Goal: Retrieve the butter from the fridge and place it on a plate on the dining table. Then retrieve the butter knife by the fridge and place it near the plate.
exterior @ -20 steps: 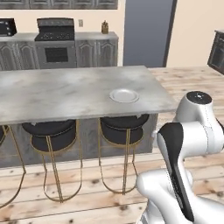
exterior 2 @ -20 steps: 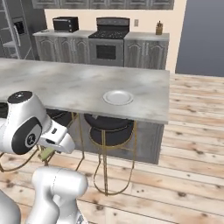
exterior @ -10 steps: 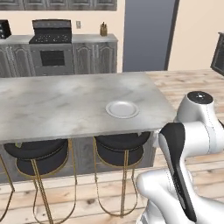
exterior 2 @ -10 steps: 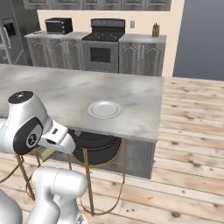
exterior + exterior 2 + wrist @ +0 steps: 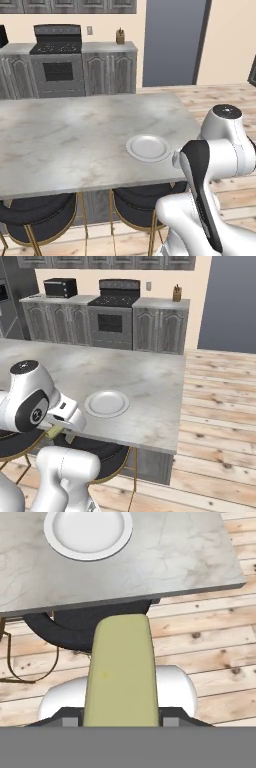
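Note:
My gripper (image 5: 121, 719) is shut on the butter (image 5: 122, 672), a pale yellowish-olive stick that stands up between the finger tips in the hand view. From the right base view the butter (image 5: 56, 431) pokes out under the hand, just below the near edge of the dining table (image 5: 150, 391). The plate (image 5: 106, 403) lies bare on the marbled slab a little beyond and right of the hand. The plate (image 5: 148, 148) sits near the table's front edge, and in the hand view the plate (image 5: 88, 529) is at the top. The butter knife is out of view.
Black-cushioned, gold-legged stools (image 5: 37, 215) (image 5: 95, 453) stand under the table's near edge, one stool (image 5: 75, 632) right below the hand. A stove and grey cabinets (image 5: 57, 70) line the back wall. The fridge (image 5: 10, 276) edges in at far left. Wooden floor (image 5: 220, 421) lies to the right.
The whole picture has shifted: the base has driven closer to the table, so the plate appears larger and nearer. The butter stays in the gripper.

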